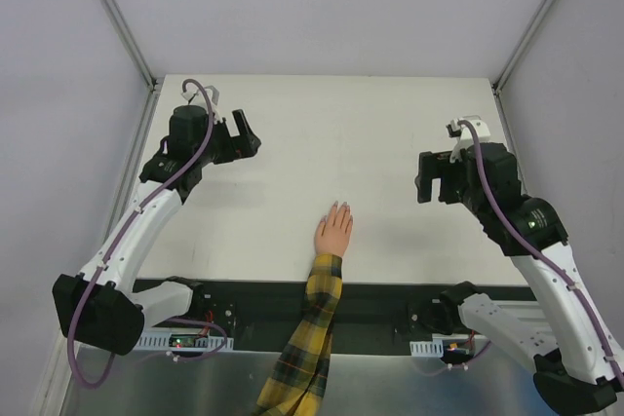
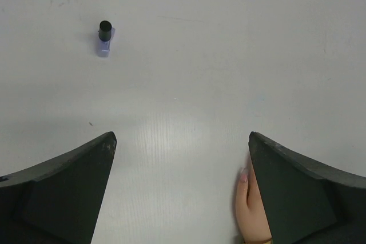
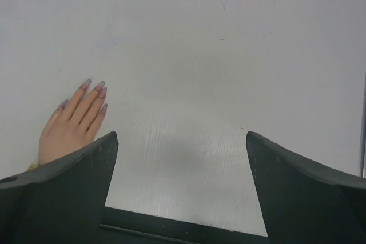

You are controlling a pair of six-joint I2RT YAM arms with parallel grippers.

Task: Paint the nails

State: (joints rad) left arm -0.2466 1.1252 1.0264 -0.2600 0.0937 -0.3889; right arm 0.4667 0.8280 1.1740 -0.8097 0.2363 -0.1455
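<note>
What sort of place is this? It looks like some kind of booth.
Most likely a robotics lab test cell rather than a salon: a white table boxed in by plain pale panels, a left arm and a right arm bolted at its near edge, and a hand in a plaid sleeve lying flat between them.
</note>
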